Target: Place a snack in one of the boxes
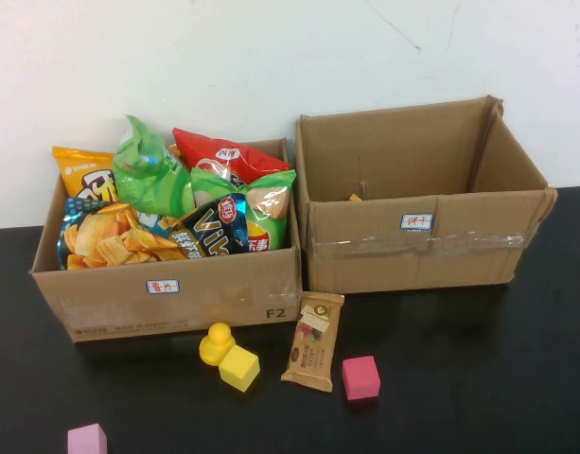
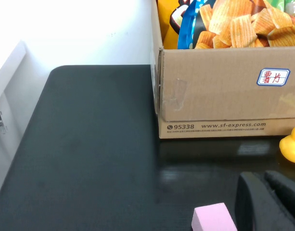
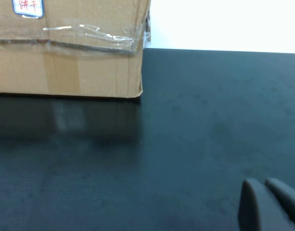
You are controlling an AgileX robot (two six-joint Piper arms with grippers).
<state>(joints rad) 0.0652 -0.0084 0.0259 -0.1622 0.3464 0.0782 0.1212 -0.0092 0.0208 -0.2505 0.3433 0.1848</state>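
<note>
A brown snack bar (image 1: 313, 355) lies on the black table in front of the gap between two cardboard boxes. The left box (image 1: 166, 293) is full of chip bags (image 1: 157, 175). The right box (image 1: 422, 251) is nearly empty. Neither gripper shows in the high view. In the left wrist view my left gripper (image 2: 262, 177) is shut and empty, high over the table beside a pink cube (image 2: 213, 219), in front of the left box (image 2: 224, 91). In the right wrist view my right gripper (image 3: 259, 183) is shut and empty, away from the right box (image 3: 65, 62).
A yellow duck (image 1: 216, 342), a yellow cube (image 1: 239, 367), a magenta cube (image 1: 360, 377) and a pink cube (image 1: 87, 440) lie on the table near the snack bar. The duck also shows in the left wrist view (image 2: 292, 144). A white wall stands behind the boxes.
</note>
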